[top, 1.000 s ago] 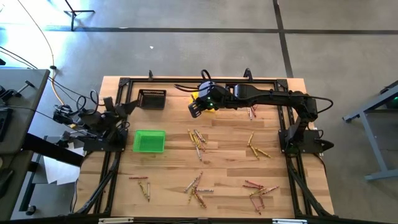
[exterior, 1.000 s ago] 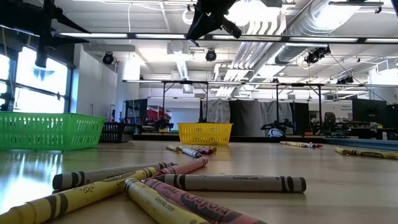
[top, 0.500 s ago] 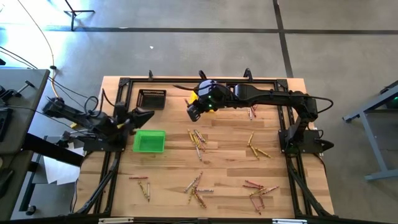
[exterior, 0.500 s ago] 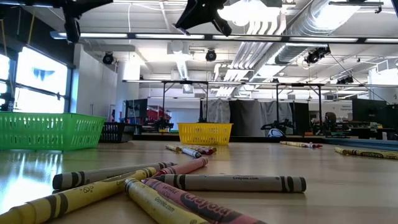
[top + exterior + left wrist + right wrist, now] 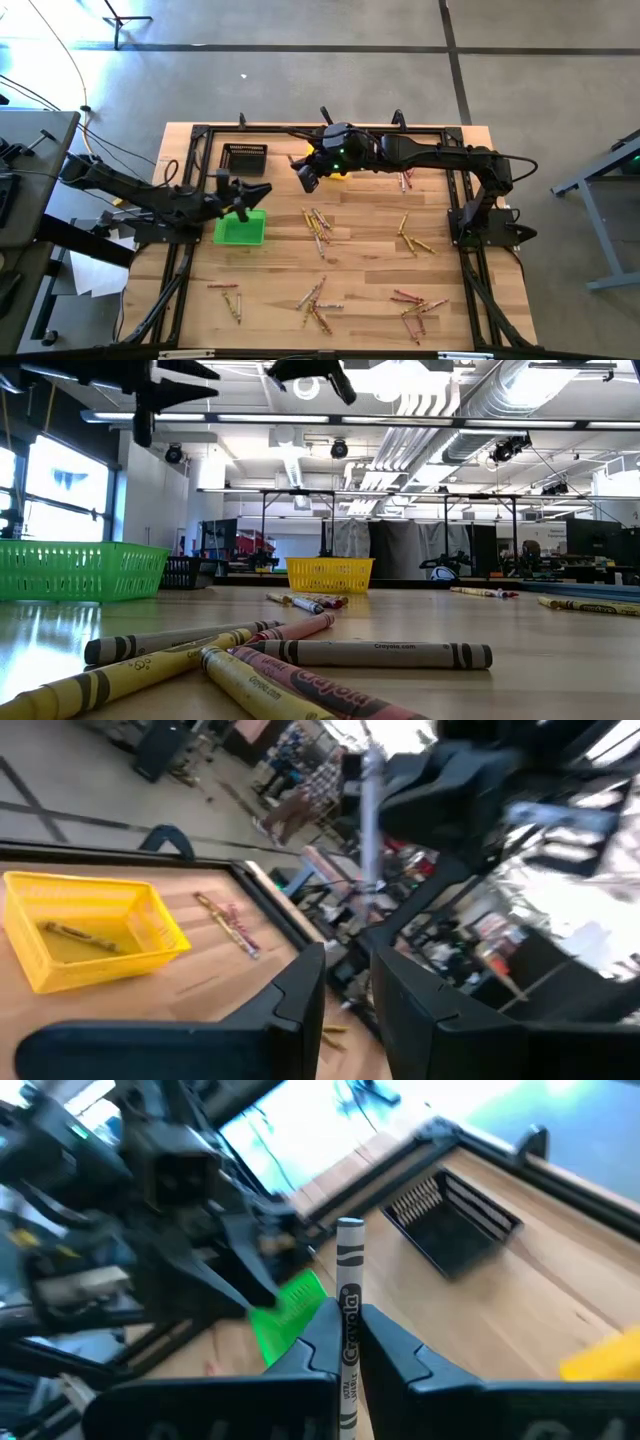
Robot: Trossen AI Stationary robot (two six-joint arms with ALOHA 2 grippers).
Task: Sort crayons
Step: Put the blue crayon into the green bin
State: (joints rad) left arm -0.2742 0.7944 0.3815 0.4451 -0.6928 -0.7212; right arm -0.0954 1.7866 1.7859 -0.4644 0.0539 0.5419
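Right hand (image 5: 349, 1342) clenched on grey crayon (image 5: 349, 1305), raised between black bin (image 5: 244, 158) and yellow bin (image 5: 88, 928); left hand (image 5: 256, 191) slightly parted, empty, above green bin (image 5: 240, 228)

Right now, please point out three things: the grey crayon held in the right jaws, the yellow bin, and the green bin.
grey crayon (image 5: 349, 1315): right wrist view, wrapper's middle.
yellow bin (image 5: 25, 962): left wrist view, near wall.
green bin (image 5: 224, 237): high view, bare floor.

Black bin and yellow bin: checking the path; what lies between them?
Bare wood on the table; the high view shows only the right claw hanging between black bin and yellow bin.
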